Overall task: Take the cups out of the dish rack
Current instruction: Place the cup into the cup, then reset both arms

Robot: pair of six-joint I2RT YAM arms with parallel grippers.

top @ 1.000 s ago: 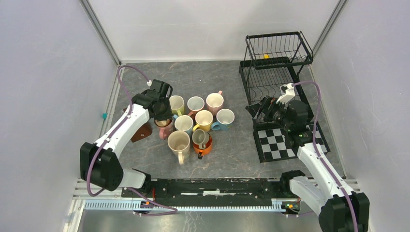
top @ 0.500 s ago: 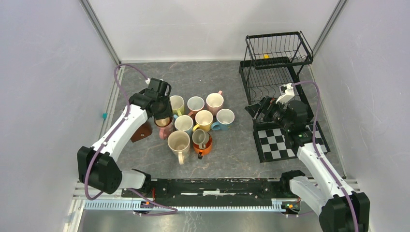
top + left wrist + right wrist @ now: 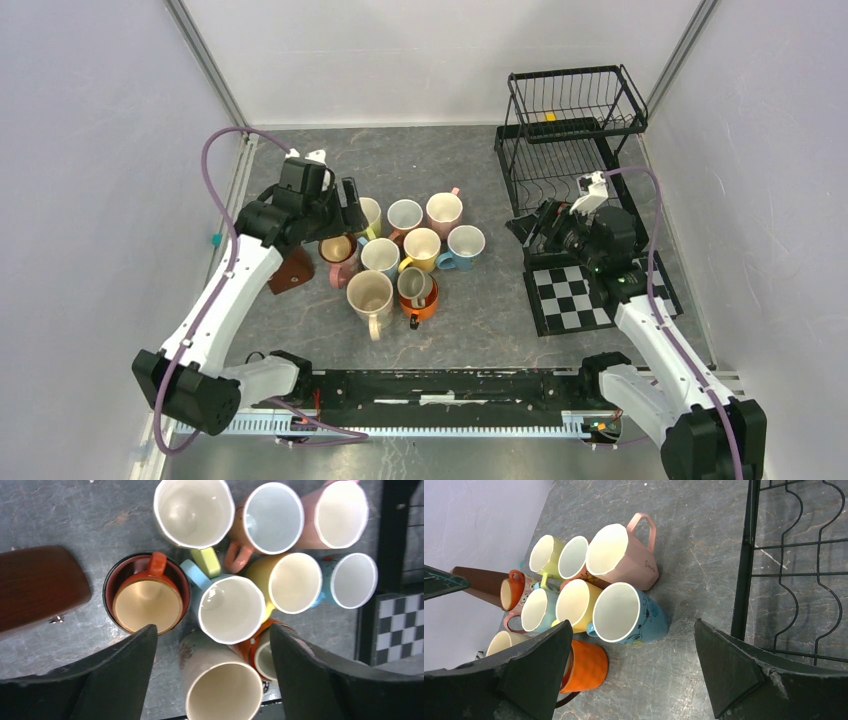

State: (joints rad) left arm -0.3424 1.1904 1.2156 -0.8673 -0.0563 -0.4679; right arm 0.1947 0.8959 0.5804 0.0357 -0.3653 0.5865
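Observation:
Several cups (image 3: 400, 250) stand close together on the grey table, left of centre. A small orange cup (image 3: 147, 605) sits nested inside a darker cup at the group's left edge (image 3: 336, 250). My left gripper (image 3: 345, 212) hovers above that side of the group, open, with nothing between its fingers (image 3: 212, 630). The black wire dish rack (image 3: 570, 130) stands at the back right, and I see no cup in it. My right gripper (image 3: 540, 225) hangs open and empty just in front of the rack, facing the cups (image 3: 633, 624).
A tall brown block stands left of the cups. A black-and-white checkered mat (image 3: 575, 295) lies in front of the rack, under the right arm. A small yellow item (image 3: 549, 116) sits in the rack's upper tier. White walls enclose the table.
My left gripper has opened and risen off the orange cup, which stays nested in the darker cup. The right arm has not moved.

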